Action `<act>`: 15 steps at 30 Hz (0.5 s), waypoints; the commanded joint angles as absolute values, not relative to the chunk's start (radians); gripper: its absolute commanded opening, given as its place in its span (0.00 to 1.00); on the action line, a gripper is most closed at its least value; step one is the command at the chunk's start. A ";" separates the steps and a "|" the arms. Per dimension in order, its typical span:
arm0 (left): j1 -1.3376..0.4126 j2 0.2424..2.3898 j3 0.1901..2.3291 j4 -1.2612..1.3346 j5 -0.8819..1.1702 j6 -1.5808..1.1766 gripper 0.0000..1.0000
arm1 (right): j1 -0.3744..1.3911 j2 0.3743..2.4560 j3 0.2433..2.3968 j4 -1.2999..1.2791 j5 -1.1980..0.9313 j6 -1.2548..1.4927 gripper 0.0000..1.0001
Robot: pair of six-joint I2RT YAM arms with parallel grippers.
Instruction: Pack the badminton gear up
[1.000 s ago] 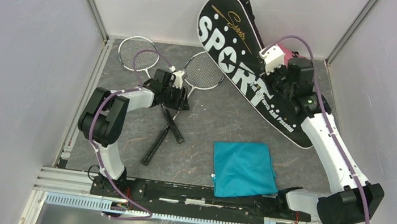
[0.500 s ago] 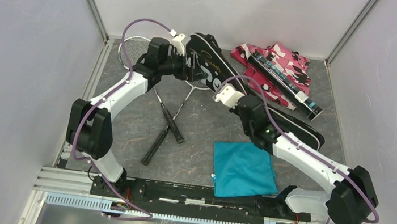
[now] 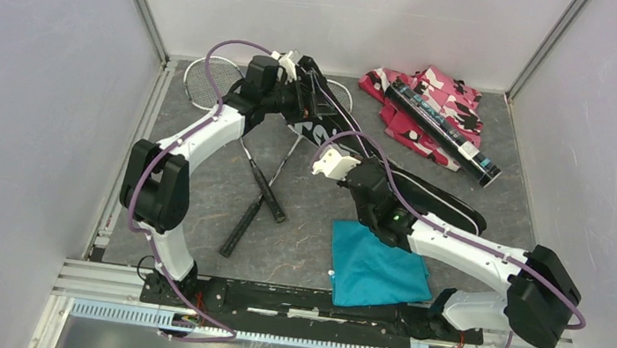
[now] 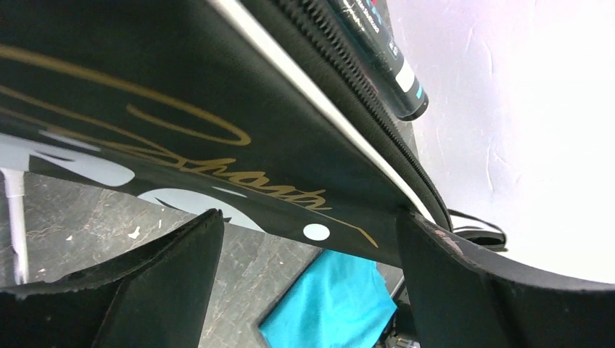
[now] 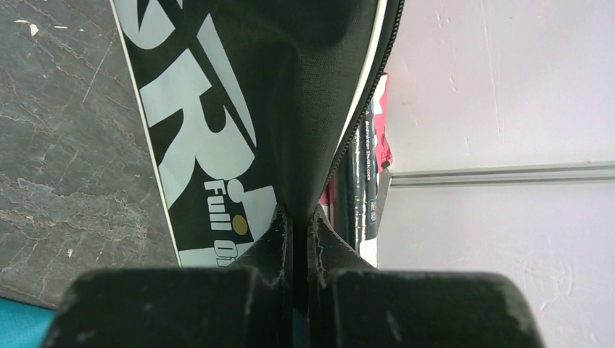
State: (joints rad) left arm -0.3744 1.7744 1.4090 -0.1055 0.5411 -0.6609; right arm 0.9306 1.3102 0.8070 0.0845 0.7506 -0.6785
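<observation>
Long axis: the bag (image 3: 431,198) runs on a diagonal, with its wide head end far-left and its narrow end near-right. It is turned up on edge, so from above it shows as a slim black strip.
Position: it sits mid-tabletop between the two arms. The head end is lifted over the racquet heads, and the narrow end is down just beyond the teal cloth (image 3: 378,267).
Left side: the left tool (image 4: 308,217) has its fingers spread wide with the bag's printed face stretching across the gap. Nothing is clamped.
Right side: the right tool (image 5: 296,217) is pinched tight on a fold of the bag beside the zip, about midway along.
Far left: the two racquets (image 3: 210,82) lie flat with their round silver heads far. Their thin shafts cross, and the black handles point near.
Far right: the long black tube (image 3: 439,130) lies on the camouflage fabric (image 3: 440,88), slanting far-left to near-right, with a pale band at the near-right end.
Surface: the tabletop (image 3: 306,236) is dark grey and veined like stone.
Room: there are pale plain walls (image 3: 29,104), metal corner posts, and a ribbed metal rail (image 3: 268,333) along the near edge.
Finish: the bag is matt woven black with white piping, a toothed zip, white block letters and dots, and gold script. The teal cloth is smooth and roughly square.
</observation>
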 commanded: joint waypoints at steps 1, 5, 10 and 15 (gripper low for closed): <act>-0.379 1.750 1.407 -0.028 0.544 -0.756 0.93 | 0.944 1.316 0.825 0.154 0.777 -0.653 0.00; -0.379 1.723 1.351 0.055 0.602 -0.776 0.93 | 0.943 1.322 0.825 0.151 0.770 -0.647 0.00; -0.380 1.658 1.253 0.158 0.664 -0.796 0.93 | 0.917 1.326 0.848 0.121 0.754 -0.624 0.00; -0.379 1.594 1.163 0.195 0.675 -0.793 0.93 | 0.890 1.318 0.862 0.110 0.732 -0.620 0.00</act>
